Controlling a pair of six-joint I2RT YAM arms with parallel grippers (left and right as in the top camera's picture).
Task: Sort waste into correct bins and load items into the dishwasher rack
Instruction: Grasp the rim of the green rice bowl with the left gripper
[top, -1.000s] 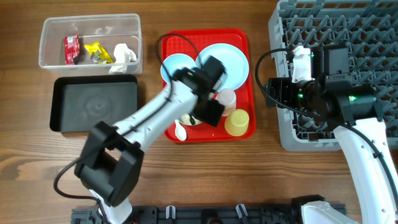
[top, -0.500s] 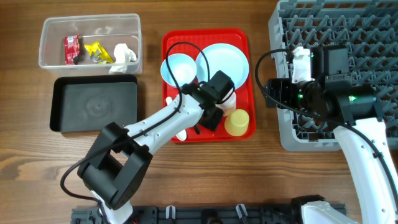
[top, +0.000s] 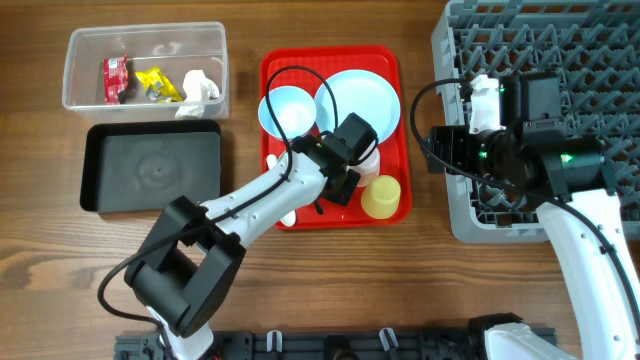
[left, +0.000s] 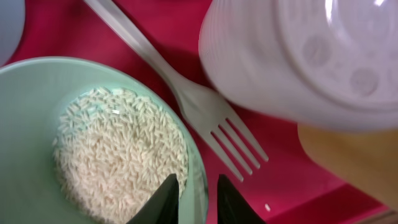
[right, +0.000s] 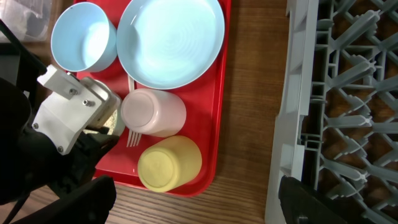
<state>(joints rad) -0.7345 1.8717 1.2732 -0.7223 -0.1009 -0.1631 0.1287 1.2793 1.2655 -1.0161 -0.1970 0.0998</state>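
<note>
Wood counter (top: 400, 290), red serving tray (top: 330, 55) mid-frame, bins off to its left, dishwasher rack (top: 560, 40) on the right.

Left end effector (left: 198, 193) is down over the tray's near-left part, closing around the rim of the rice bowl (left: 31, 124). One finger is inside the wall, one outside, rim between them. Not a grip yet. Bowl looks to be sitting on the tray, not lifted as far as I can tell. Rice grains (left: 118, 155) are piled in the bottom of it.

Key geometry: the grip will be on the bowl edge facing the fork (left: 205, 112) and white cup (left: 298, 56), and the bowl body lies to the other side of the fingers. Fork tines are just beside the outer finger, cup near. Bowl is round, so no long axis to line up, but an edge grip means it'll likely want to tilt away from the fingers once off the tray.

Guess at next: finish closing, lift straight up, carry left to the black tray (top: 150, 170), tip the grains out. Clear tub (top: 145, 40) beyond it holds the red wrapper (top: 115, 80), yellow wrapper (top: 155, 85) and tissue (top: 200, 88). Left arm is the nearer one for both bins.

Right end effector (right: 198, 186) is spread wide with nothing in it, at the rack's left edge, well apart from the bowl.

Risk: spilling grains mid-carry, or snagging the fork on lift.
</note>
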